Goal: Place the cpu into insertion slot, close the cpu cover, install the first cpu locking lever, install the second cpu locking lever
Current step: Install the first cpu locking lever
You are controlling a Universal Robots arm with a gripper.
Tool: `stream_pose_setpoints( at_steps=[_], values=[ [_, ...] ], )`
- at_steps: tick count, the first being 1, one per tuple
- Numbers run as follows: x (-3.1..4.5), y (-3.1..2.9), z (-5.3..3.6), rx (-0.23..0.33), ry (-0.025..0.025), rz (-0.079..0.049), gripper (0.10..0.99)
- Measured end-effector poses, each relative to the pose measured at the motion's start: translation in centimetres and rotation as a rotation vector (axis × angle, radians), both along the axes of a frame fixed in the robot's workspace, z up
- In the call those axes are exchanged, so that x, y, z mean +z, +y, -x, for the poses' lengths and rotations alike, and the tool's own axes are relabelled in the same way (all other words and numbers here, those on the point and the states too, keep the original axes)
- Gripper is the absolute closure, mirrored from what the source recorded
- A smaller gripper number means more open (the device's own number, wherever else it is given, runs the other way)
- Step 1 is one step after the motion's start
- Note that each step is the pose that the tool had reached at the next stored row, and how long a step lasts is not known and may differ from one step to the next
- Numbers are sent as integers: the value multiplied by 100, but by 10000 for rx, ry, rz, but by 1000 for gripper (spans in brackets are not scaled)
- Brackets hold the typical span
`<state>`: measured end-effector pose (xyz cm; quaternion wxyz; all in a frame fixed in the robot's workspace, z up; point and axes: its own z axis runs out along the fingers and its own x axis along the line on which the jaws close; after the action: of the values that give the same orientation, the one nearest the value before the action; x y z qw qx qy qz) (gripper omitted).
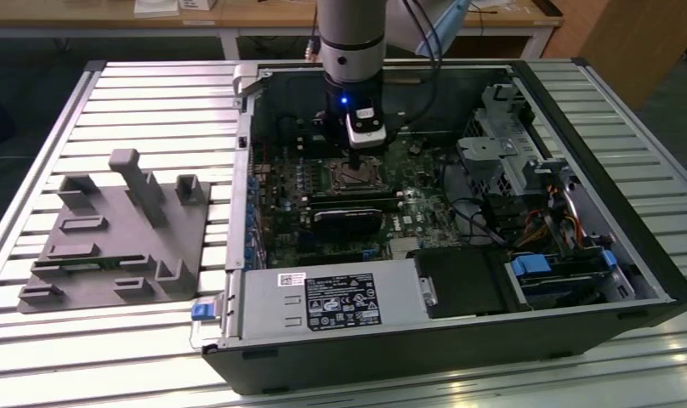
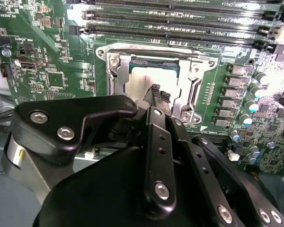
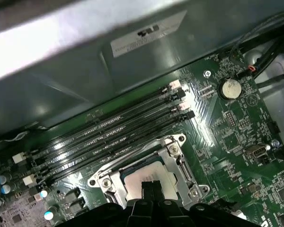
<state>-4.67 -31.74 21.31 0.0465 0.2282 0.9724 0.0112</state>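
In both wrist views, part of the cpu (image 2: 141, 80) (image 3: 151, 176) is hidden behind the gripper (image 2: 160, 94) (image 3: 151, 187), whose body is cut off by the frame edge. Whether the fingertips touch the cpu cannot be told.

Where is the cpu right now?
The cpu lies in the insertion slot on the motherboard, beside the long memory slots, with the pincer directly over it in both wrist views.
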Motion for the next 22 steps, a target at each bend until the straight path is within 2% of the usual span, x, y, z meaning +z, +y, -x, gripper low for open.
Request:
stream_pose_setpoints(
  at_steps=[9,15,22],
  values=[
    [0,-8,0,103,1,6,980],
    [-1,-7,0,1004,0,64,980],
    [-3,-7,0,2042,6,232,980]
  ],
)
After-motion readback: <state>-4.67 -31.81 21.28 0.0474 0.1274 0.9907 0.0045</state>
